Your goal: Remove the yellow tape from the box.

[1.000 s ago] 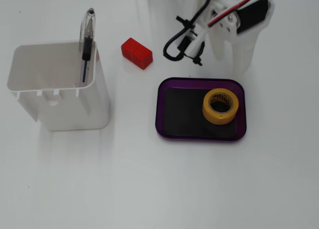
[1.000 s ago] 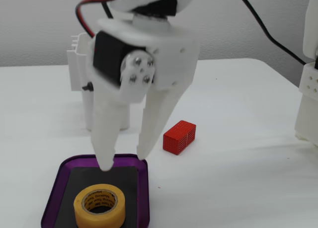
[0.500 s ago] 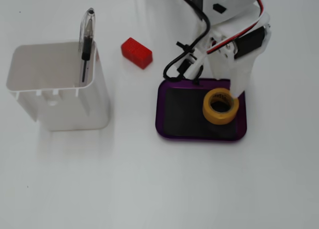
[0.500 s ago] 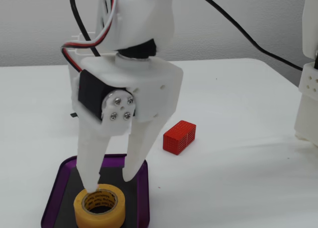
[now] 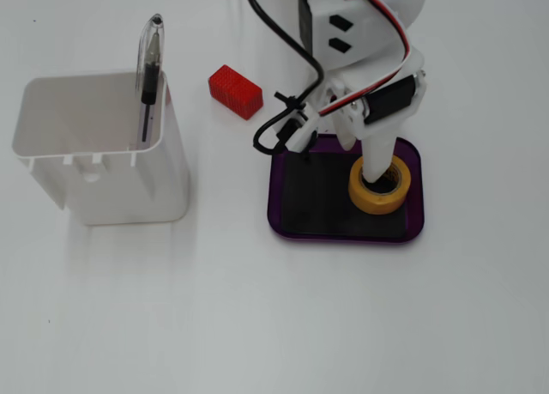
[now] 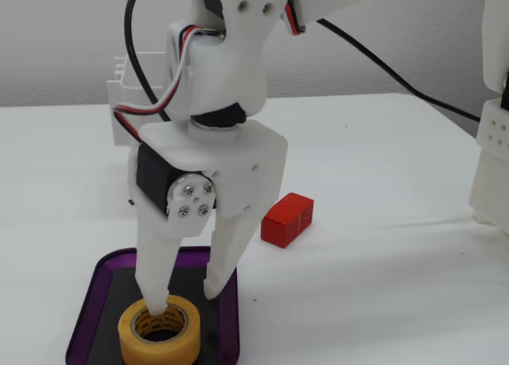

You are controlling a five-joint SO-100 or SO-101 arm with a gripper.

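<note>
I'm seeing the yellow tape (image 6: 160,331) sitting closest to the lens, lying flat inside the box (image 6: 233,317), at the right end of the box (image 5: 292,230) in a fixed view looking down. My gripper (image 6: 188,296) is standing over it with fingers parted narrowly: one finger (image 6: 155,281) is dipping into the roll's core, the other is standing just outside the roll's wall. The red block (image 5: 235,91) is lying outside the tray, near the white container (image 5: 103,154) holding a pen (image 5: 150,76).
</note>
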